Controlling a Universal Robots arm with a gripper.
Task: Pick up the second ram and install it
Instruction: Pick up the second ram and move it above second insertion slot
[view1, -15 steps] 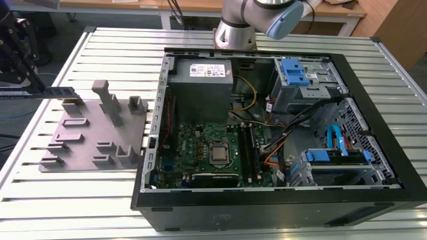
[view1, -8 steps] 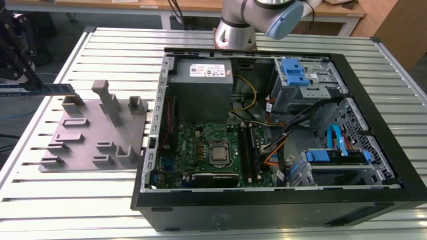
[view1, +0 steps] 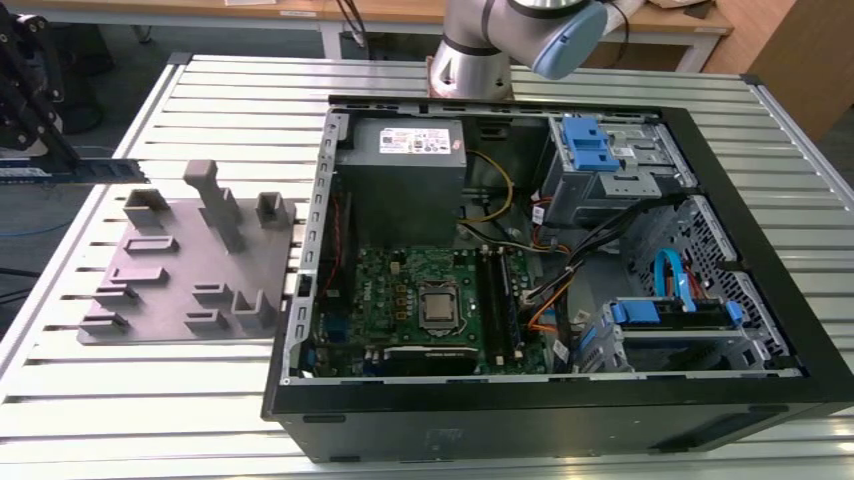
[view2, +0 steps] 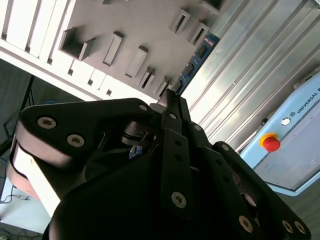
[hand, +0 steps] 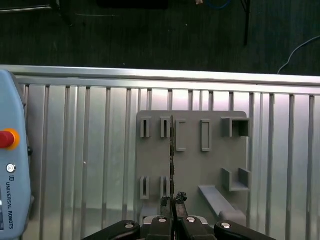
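Note:
The second ram (view1: 83, 168), a thin dark blue stick, hangs level in the air at the exterior view's far left, beyond the grey holder tray (view1: 160, 290). My gripper (view1: 62, 152) is shut on it from above. In the second wrist view the black fingers (view2: 172, 117) pinch the ram (view2: 196, 61), whose free end reaches out over the tray (view2: 150, 30). In the first wrist view the ram (hand: 172, 150) appears edge-on as a thin dark line above the tray (hand: 200, 170), rising from my gripper (hand: 173, 200).
An open black computer case (view1: 561, 400) lies on the slatted metal table (view1: 147, 400), with a green motherboard (view1: 400, 290), processor socket (view1: 438, 305) and dark memory slots (view1: 501, 300). A pale blue teach pendant with a red button (hand: 6, 138) rests at the table's edge.

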